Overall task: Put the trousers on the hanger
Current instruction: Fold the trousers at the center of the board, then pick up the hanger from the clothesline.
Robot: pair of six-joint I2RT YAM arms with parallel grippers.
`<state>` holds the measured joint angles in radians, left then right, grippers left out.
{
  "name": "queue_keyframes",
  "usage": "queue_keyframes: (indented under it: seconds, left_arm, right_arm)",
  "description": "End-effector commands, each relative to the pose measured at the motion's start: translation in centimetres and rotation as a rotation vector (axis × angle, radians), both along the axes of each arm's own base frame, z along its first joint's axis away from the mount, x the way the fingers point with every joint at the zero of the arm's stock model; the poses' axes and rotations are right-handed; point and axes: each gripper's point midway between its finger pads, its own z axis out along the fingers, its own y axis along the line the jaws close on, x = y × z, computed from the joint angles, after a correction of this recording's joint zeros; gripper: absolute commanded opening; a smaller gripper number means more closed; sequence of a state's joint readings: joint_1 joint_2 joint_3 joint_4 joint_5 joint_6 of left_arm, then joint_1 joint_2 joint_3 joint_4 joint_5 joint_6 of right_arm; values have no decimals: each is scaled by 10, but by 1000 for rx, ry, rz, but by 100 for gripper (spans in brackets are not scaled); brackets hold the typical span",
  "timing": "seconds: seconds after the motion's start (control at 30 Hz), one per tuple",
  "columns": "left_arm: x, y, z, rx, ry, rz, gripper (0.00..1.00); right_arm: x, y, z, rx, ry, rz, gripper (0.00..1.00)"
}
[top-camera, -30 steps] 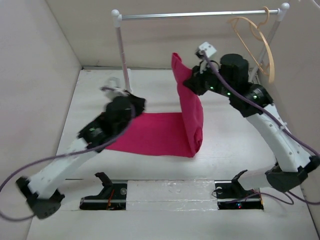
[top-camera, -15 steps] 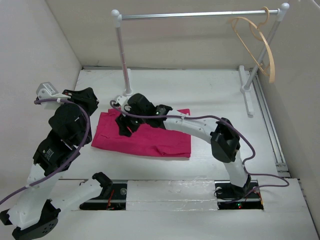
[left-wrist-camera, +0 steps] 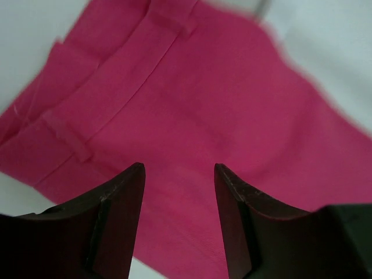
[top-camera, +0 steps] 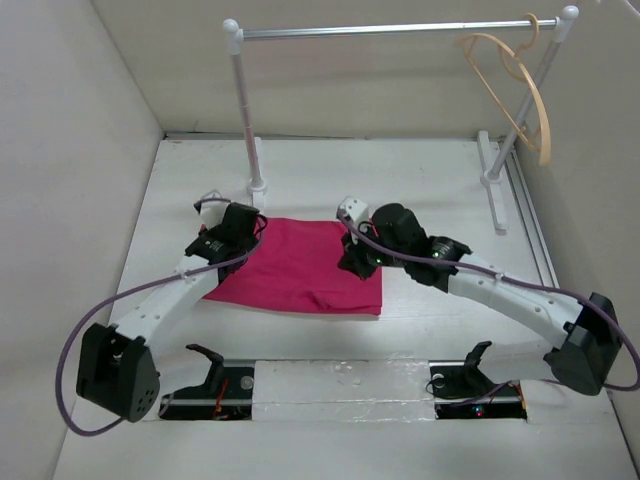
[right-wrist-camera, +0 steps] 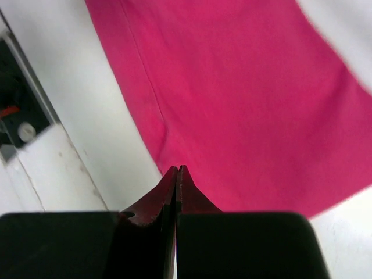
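Trousers (top-camera: 300,265), bright pink and folded into a flat rectangle, lie on the white table (top-camera: 430,190) between the two arms, just in front of the left post of the rail (top-camera: 400,30). At their left edge the left gripper (left-wrist-camera: 179,167) hovers over the waistband and belt loops. Its jaws are parted about halfway with nothing between them, which reads as lining up a pinch on the stiffest part of the cloth. At the right edge the right gripper (right-wrist-camera: 177,170) points down near the folded side seam with its jaws pressed together. No cloth shows between them, so it looks empty. Far right, the hanger (top-camera: 542,120) hangs by its hook from the rail's end, well apart from the garment, so the trousers are folded but not yet hung.
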<state>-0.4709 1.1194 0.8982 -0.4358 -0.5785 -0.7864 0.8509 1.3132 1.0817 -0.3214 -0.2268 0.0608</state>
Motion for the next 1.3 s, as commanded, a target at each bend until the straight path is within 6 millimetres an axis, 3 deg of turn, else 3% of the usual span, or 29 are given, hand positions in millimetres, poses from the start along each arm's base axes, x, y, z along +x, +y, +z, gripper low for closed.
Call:
queue_keyframes:
  seconds: [0.0,0.03,0.1,0.13,0.33,0.47,0.57,0.63,0.67,0.7,0.73,0.77,0.8,0.83,0.87,0.93,0.97,1.0,1.03,1.07,1.1,1.13,1.17,1.2,1.23,1.27]
  left_arm:
    - [4,-10,-30,-170,35,-76,47]
    - [4,-8,-42,-192,67,-72,47]
    - [4,3,-63,-213,113,-50,47]
    - [4,11,-71,-230,135,-29,47]
    - [-26,52,-131,-338,287,142,46]
    - [-35,63,-131,-337,282,197,46]
    - [-31,64,-107,-341,230,199,46]
    - [-21,58,-86,-369,172,167,46]
    - [-9,56,-56,-375,90,132,46]
    - [-2,45,-38,-385,44,73,45]
    - [4,39,-15,-382,-23,29,43]
    - [16,32,17,-372,-106,-24,38]
    - [23,13,47,-401,-162,-122,28]
    - [23,13,45,-401,-159,-123,24]
    - [30,7,68,-415,-207,-159,21]
    - [36,-8,84,-453,-238,-244,14]
    - [42,-13,100,-460,-284,-280,7]
    - [44,-22,108,-464,-297,-332,5]
    - [51,-27,108,-446,-291,-347,3]
    - [52,-49,127,-415,-305,-410,0]
    - [58,-54,135,-321,-320,-420,0]
    - [68,-72,125,-279,-276,-461,0]
    - [62,-109,143,-244,-272,-543,0]
    - [64,-122,147,-185,-268,-551,0]
    - [67,-142,134,-116,-219,-602,0]
    - [63,-159,150,-93,-249,-634,2]
  right_arm:
    - [-4,-29,-46,-71,57,-61,0]
    - [-12,-40,-69,-100,94,-66,2]
    - [-11,-52,-84,-101,114,-94,4]
    - [-19,-61,-106,-133,150,-95,4]
    - [-33,-96,-169,-220,253,-170,0]
    - [-43,-106,-181,-239,294,-181,0]
    - [-43,-107,-157,-233,269,-174,0]
    - [-30,-91,-100,-149,174,-141,0]
    - [-26,-88,-76,-130,128,-124,5]
    - [-29,-87,-56,-131,110,-106,8]
    - [-12,-79,2,-55,-3,-123,11]
    - [-9,-87,27,-76,-66,-121,18]
    - [11,-101,78,-78,-178,-175,18]
    - [16,-101,118,-20,-248,-199,18]
    - [26,-111,129,-80,-283,-206,1]
    - [54,-140,176,-98,-388,-302,0]
    - [61,-156,220,-89,-483,-348,0]
    - [77,-164,231,-110,-507,-384,0]
    - [92,-192,248,-130,-545,-471,0]
    - [96,-208,280,-123,-631,-509,0]
    - [112,-222,283,-143,-633,-558,0]
    - [124,-256,290,-163,-641,-648,0]
    - [124,-273,310,-155,-680,-692,4]
    - [131,-289,311,-165,-677,-736,15]
    - [144,-304,307,-176,-659,-766,32]
    - [149,-328,306,-165,-645,-795,57]
